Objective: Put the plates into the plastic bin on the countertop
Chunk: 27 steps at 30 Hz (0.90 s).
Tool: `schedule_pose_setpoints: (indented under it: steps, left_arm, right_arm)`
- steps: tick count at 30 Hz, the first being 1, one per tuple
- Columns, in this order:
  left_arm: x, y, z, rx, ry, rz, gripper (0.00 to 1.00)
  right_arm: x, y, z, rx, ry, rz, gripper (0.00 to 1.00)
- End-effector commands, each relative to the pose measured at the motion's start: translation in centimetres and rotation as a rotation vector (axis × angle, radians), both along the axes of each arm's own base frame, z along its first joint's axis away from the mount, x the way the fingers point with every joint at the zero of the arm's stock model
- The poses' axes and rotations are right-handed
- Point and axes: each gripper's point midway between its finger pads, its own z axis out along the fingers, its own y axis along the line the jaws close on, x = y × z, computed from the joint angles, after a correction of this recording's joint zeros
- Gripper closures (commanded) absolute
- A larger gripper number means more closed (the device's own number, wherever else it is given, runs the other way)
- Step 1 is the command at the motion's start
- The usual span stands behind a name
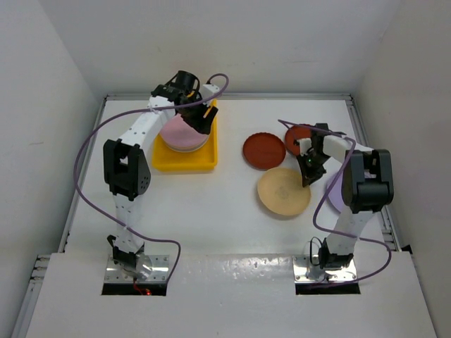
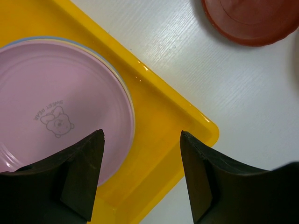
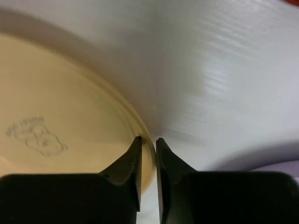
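Now in hand: pickup of the tan plate (image 1: 282,191), judged from the right claw's place at its rim.
Right claw (image 3: 148,142): pressed almost together, pinching the tan plate's rim, one finger inside the rim and one outside it.
Left claw (image 2: 142,137): spread wide, holding nothing, hovering over a corner of the yellow bin (image 2: 159,116).
Tan plate location: flat on the countertop (image 1: 225,211), right of centre, well apart from the yellow bin.
Yellow bin contents: a stack with the pink plate (image 2: 56,102) on top; blue and pale rims show beneath it.
Plates outside the bin: the tan plate; a dark red plate (image 1: 264,150) just beyond it; a second dark red plate (image 1: 294,134) partly behind the right arm; a lilac plate (image 1: 335,190) partly under that arm.
Progress: roughly midway by estimate, with at least four plates not yet binned.
Next move calls for: a firm hold on the rim, a lift clear of the countertop, a carry leftward past the dark red plate, and a level set-down on the pink plate.
Clearance: the left claw sits over the drop zone and would likely need to move aside.
Risk: an edge pinch on a shallow plate may let it tilt or slip.
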Motion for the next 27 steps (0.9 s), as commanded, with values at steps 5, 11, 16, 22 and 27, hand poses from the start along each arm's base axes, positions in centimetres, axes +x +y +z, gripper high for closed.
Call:
schedule_pose_setpoints:
  steps: [5, 11, 16, 22, 27]
  left_arm:
    - [0.5, 0.6, 1.0, 0.012, -0.039, -0.001, 0.31]
    - [0.4, 0.0, 1.5, -0.017, -0.040, -0.020, 0.30]
    - [-0.7, -2.0, 1.1, -0.020, -0.030, -0.076, 0.30]
    - [-1.6, -3.7, 2.0, -0.114, -0.006, -0.136, 0.23]
    - [-1.4, -4.1, 0.9, -0.103, 0.011, -0.115, 0.21]
  right_arm:
    - [-2.3, 2.6, 0.6, -0.009, -0.022, 0.199, 1.00]
    - [-0.5, 5.7, 3.0, 0.059, -0.086, 0.116, 1.00]
    - [4.1, 11.6, 7.9, 0.293, -0.288, -0.048, 1.00]
    - [8.2, 16.0, 11.5, 0.467, -0.390, -0.264, 1.00]
    - [10.6, 18.8, 14.9, 0.570, -0.432, -0.255, 1.00]
